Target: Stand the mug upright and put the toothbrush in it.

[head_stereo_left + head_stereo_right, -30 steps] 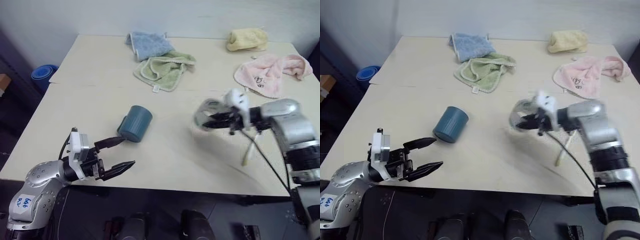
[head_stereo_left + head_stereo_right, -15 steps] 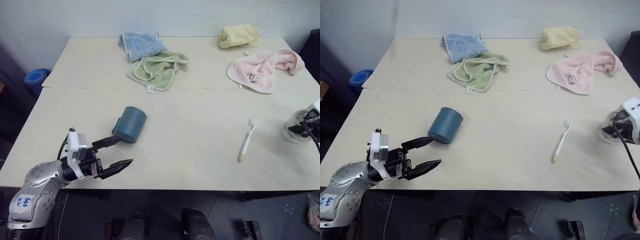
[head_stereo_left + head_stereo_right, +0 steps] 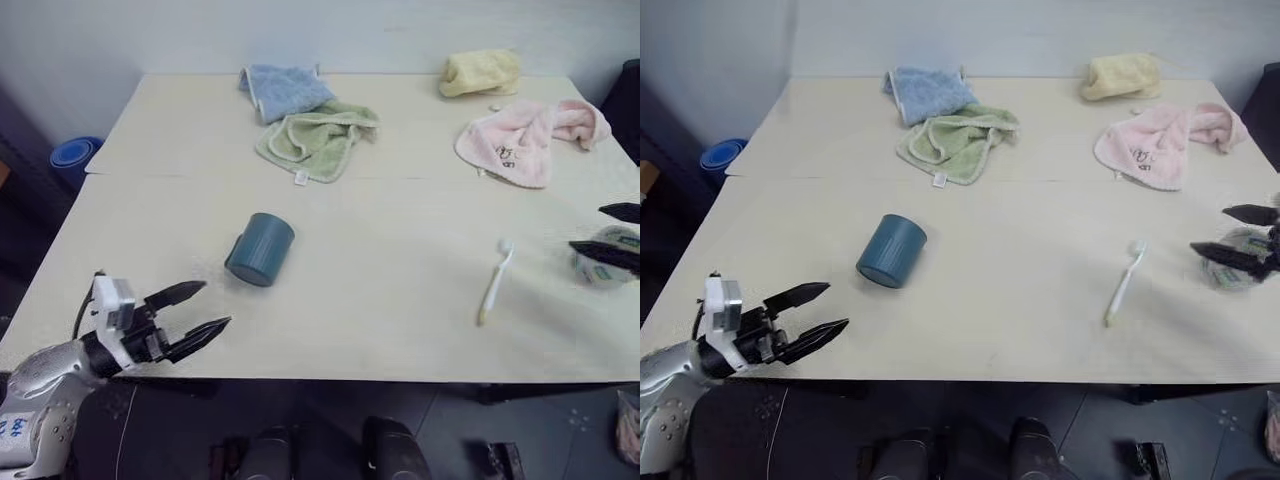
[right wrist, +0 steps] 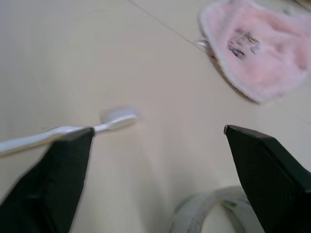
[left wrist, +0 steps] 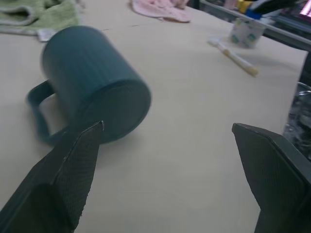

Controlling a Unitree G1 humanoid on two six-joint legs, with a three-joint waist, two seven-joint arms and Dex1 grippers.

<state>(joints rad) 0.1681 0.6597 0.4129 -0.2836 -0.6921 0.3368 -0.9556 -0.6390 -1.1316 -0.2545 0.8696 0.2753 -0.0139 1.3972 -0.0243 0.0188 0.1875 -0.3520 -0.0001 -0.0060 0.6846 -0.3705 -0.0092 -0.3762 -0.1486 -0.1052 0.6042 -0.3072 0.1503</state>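
Note:
The dark teal mug (image 3: 260, 250) lies on its side left of the table's middle, its closed base turned toward me and its handle (image 5: 39, 109) against the tabletop. My left gripper (image 3: 190, 312) hovers open near the front left edge, a short way from the mug and holding nothing. The white toothbrush (image 3: 495, 282) lies flat on the right half, its head pointing away from me. My right gripper (image 3: 1240, 233) stands open at the table's right edge, fingers spread over a clear tape roll (image 3: 1235, 275) resting on the table.
At the back of the table lie a blue cloth (image 3: 285, 88), a green cloth (image 3: 318, 138), a yellow cloth (image 3: 482, 72) and a pink towel (image 3: 530, 140). A blue object (image 3: 72, 158) sits on the floor beyond the left edge.
My right gripper carried the tape roll from the table's middle to the right edge, then opened and let it go. My left gripper drew back to the left, away from the mug.

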